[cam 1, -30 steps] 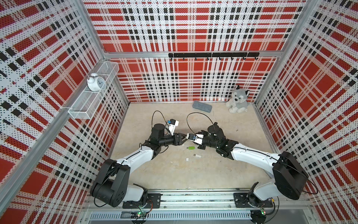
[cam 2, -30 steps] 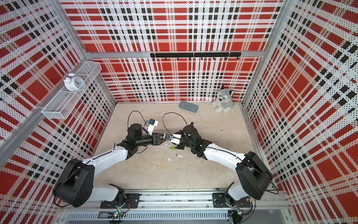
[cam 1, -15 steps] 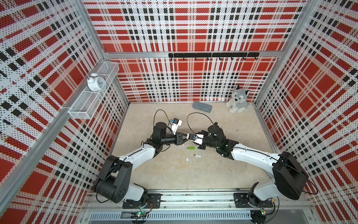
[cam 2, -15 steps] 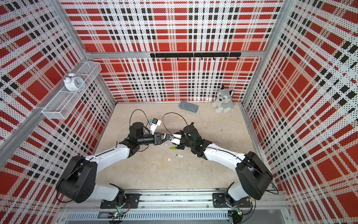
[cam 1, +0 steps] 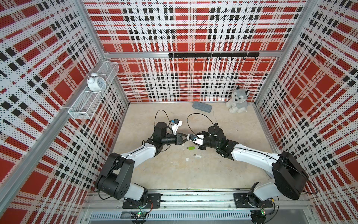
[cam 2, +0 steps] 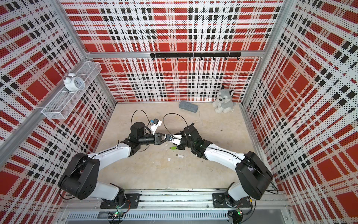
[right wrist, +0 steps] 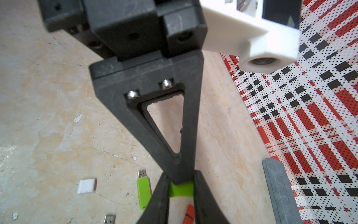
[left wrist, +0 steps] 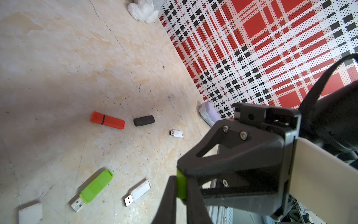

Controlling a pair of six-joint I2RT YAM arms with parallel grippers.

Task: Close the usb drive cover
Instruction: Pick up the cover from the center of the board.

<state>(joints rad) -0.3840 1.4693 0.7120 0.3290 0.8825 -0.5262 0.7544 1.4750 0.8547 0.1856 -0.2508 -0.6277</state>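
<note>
Walls red-white-black plaid — cap lime green, same as usb drive; floor mottled beige.

Uncapped green usb drive lies flat; green cap held aloft.

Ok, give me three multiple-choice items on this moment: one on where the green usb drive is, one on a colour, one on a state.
1. Where is the green usb drive? A held aloft; B flat on the table beside the white drive; C leaning on the back wall.
2. What colour is the cap pinched between the left gripper and right gripper? A orange; B black; C green.
3. The green usb drive's plug is: A bare; B capped; C hidden.
Key: B, it lies on the table next to the white drive; C, bright green shows between both pairs of fingers; A, its metal plug is exposed.
</note>
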